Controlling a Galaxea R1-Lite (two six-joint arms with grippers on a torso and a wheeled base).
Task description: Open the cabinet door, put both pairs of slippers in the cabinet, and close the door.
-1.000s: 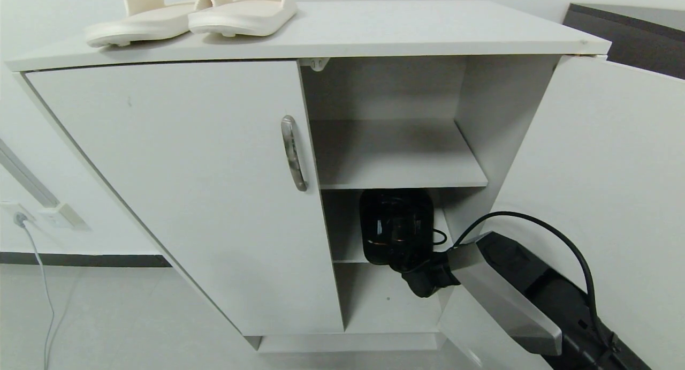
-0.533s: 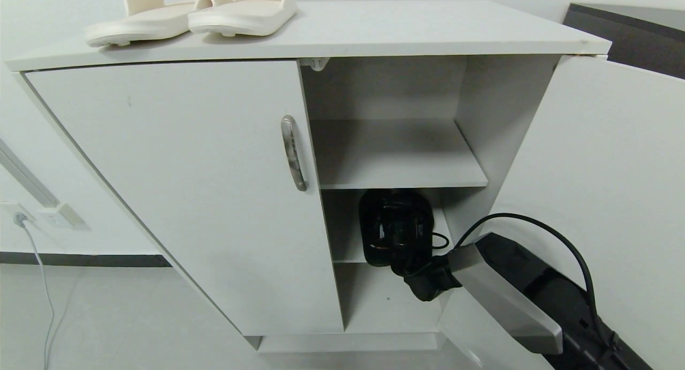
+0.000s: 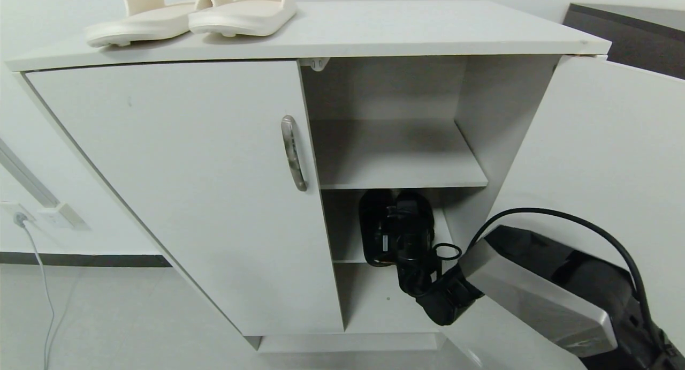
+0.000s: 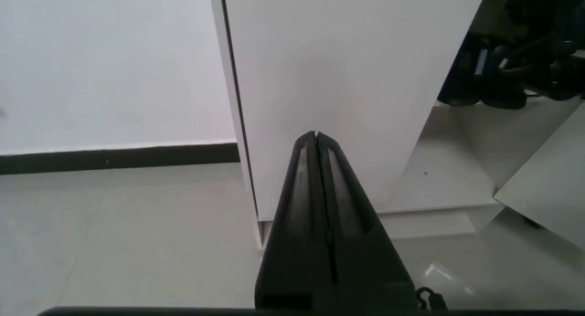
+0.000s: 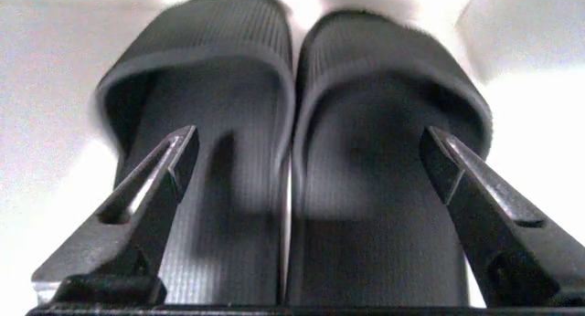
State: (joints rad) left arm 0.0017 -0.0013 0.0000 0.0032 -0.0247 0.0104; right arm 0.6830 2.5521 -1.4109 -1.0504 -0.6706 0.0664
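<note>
Your cabinet (image 3: 428,32) stands with its right door (image 3: 604,145) swung wide and its left door (image 3: 187,172) shut. The black slippers (image 3: 382,225) lie side by side on the middle shelf (image 3: 345,244), reaching its front edge, with a bare strip of shelf on their left. The upper shelf (image 3: 396,156) and the bottom compartment (image 3: 380,300) offer open room. The cream slippers (image 3: 214,14) rest on the cabinet's top near its left end, short of the front edge.

Your right gripper (image 5: 308,138) is spread wide, one finger on either side of the black pair, gripping neither. Your left gripper (image 4: 315,138) is pressed together, low over the floor (image 4: 137,225) and aimed at the shut door's lower part.

Since a second ago your right arm has drawn back and down from the shelf toward the open door, while the black pair has stayed on the shelf.
</note>
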